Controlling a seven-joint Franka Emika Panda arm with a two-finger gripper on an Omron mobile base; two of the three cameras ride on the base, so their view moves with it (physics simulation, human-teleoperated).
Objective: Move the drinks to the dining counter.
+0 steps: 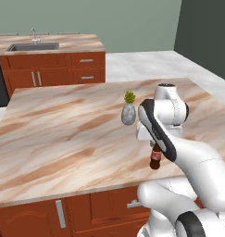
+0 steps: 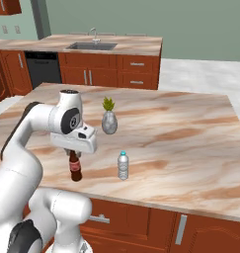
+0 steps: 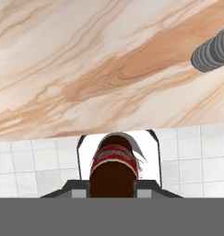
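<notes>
My gripper is shut on the neck of the dark brown cola bottle with the red label. The bottle hangs upright just in front of the island's front edge. In the left base view the gripper sits behind my forearm with the cola bottle under it. The hand view looks down on the cola bottle between the fingers. The clear water bottle stands on the island to the right of it and shows as the water bottle at the top right. The dining counter, also dining counter, lies far behind.
A grey speckled vase with a green plant stands mid-island behind the bottles, also vase. The island top is wide and bare on the left. A sink with a faucet sits in the far counter. White tiled floor lies below the island's edge.
</notes>
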